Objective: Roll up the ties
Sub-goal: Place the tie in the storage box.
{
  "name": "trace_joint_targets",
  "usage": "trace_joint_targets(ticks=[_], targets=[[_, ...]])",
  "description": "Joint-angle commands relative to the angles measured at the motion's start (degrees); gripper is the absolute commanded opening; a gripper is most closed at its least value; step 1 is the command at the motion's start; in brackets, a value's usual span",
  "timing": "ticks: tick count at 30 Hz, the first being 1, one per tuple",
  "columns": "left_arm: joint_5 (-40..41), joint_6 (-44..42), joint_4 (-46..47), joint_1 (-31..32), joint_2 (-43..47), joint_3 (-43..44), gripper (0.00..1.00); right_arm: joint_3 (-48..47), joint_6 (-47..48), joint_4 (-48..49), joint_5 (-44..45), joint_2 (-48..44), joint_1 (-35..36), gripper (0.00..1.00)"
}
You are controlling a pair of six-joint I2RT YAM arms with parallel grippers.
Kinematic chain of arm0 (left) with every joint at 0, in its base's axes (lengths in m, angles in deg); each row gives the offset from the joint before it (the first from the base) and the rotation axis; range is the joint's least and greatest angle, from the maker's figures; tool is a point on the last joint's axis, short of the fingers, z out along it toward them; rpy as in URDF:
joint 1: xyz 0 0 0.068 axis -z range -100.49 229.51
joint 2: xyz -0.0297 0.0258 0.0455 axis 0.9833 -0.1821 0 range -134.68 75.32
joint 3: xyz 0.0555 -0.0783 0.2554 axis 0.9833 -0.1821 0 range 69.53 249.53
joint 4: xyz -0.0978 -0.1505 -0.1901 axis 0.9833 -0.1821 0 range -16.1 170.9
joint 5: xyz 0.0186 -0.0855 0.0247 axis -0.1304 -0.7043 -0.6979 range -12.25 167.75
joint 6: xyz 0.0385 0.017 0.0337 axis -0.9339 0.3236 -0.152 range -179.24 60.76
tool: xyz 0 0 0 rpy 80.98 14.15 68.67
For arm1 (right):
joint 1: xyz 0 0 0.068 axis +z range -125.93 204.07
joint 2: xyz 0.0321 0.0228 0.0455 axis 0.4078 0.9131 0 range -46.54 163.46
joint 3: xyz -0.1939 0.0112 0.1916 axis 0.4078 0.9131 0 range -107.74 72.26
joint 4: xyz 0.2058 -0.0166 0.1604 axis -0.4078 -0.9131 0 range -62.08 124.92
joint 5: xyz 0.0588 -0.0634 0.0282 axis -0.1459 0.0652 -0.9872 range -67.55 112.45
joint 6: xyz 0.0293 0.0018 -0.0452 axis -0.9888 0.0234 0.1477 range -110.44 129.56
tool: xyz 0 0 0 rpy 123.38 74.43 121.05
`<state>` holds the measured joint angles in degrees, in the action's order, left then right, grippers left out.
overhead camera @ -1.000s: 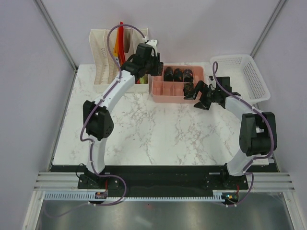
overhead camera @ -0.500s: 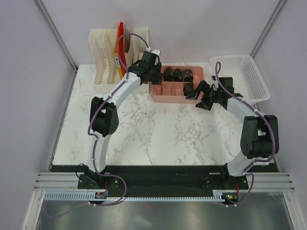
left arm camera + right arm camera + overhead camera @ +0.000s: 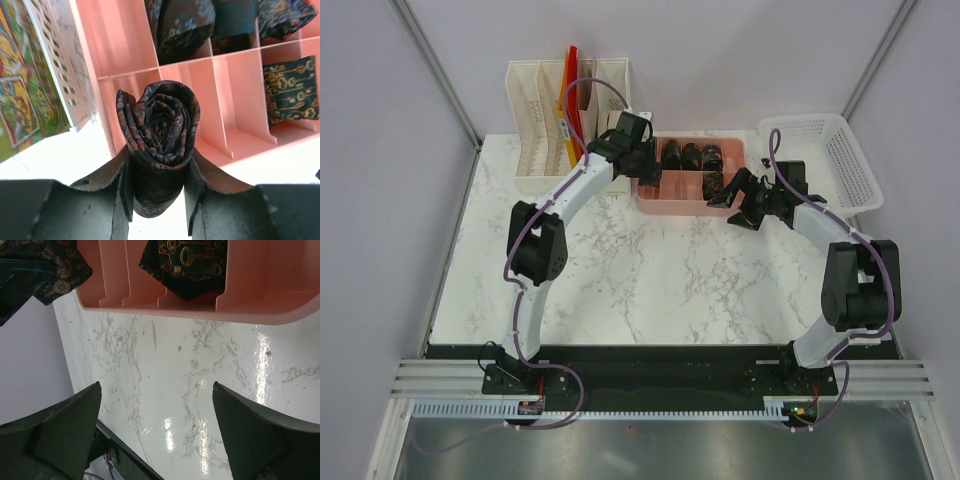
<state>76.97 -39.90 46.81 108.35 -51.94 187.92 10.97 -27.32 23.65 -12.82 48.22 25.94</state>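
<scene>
The left gripper is closed to a middle width on a rolled tie. Its two dark fingers press the lower sides of the roll. The tie is soft woven cloth, dark with a fine reddish-brown pattern, wound in a spiral like a rose. Its lower end is hidden between the fingers.

The roll hangs at the near-left part of the pink tray, in front of the left compartment of the near row. I cannot tell if it touches the tray. The tray is smooth plastic with thin dividers and stands at the far edge of the bench, about the middle. The bench is glossy white stone with grey veins.

Three other ties sit in the far row, cut off by the top of the left wrist view. A tie with gold keys lies in the near row's second compartment from the right.

The right gripper stands wide apart and holds nothing. It hangs above the bench just beside the near-right corner of the tray, and the whole gripper shows.

A white slotted rack stands at the far-left corner with colourful sheets, their print too blurred to read. A white mesh basket is at the far-right corner.
</scene>
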Motion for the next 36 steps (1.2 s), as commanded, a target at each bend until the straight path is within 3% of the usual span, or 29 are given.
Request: trace_joint_targets(ticks=[1,36], targets=[[-0.55,3.17,0.69,-0.28,0.08,-1.49,0.02,0.48,-0.82,1.07,-0.07,-0.72,-0.11,0.98],[7.63,1.06,-0.37,0.60,-8.00,2.73,0.05,1.27,-1.61,1.07,-0.06,-0.81,-0.37,0.98]])
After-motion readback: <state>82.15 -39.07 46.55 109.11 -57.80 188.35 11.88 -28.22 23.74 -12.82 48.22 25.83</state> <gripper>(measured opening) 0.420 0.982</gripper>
